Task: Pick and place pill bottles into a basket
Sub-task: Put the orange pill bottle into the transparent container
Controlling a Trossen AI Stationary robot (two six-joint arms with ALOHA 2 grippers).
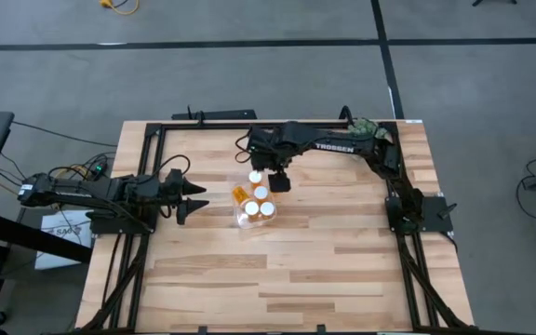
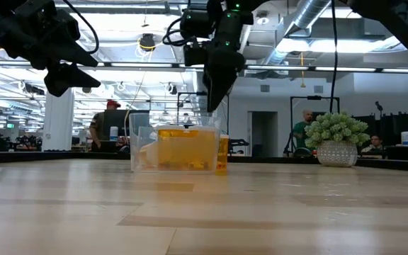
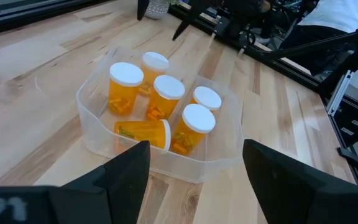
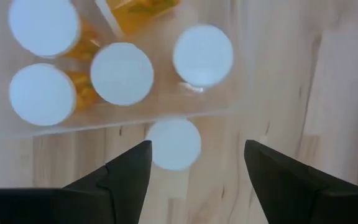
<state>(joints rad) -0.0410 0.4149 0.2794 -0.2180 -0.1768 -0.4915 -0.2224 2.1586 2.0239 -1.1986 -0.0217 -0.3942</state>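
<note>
The last pill bottle (image 4: 173, 144) stands just outside the basket (image 3: 98, 137) wall, directly under the right gripper (image 4: 197, 180), whose spread fingers could clip that wall and shift the five bottles inside, while the left gripper (image 3: 194, 180), also spread, waits nearby.
</note>
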